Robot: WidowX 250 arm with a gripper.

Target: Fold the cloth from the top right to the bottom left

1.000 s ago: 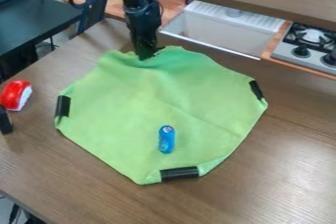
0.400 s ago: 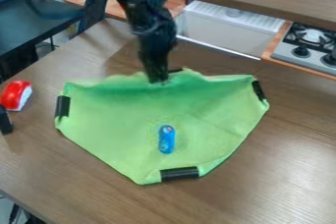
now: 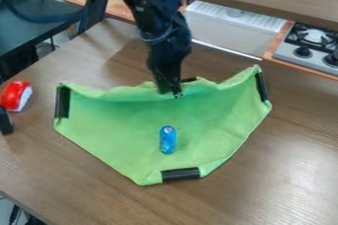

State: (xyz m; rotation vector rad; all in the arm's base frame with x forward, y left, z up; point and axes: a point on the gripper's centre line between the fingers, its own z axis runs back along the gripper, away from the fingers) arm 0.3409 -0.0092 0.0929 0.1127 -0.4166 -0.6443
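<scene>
Hand closed on the raised far edge of the green cloth

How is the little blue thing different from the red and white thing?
The blue thing sits on the green cloth, but the red and white thing sits on the wooden table. The blue thing is slim, while the red and white thing is chunkier. The blue thing is mostly blue, but the red and white thing has a big white patch. Both look much smaller than the cloth.
</scene>
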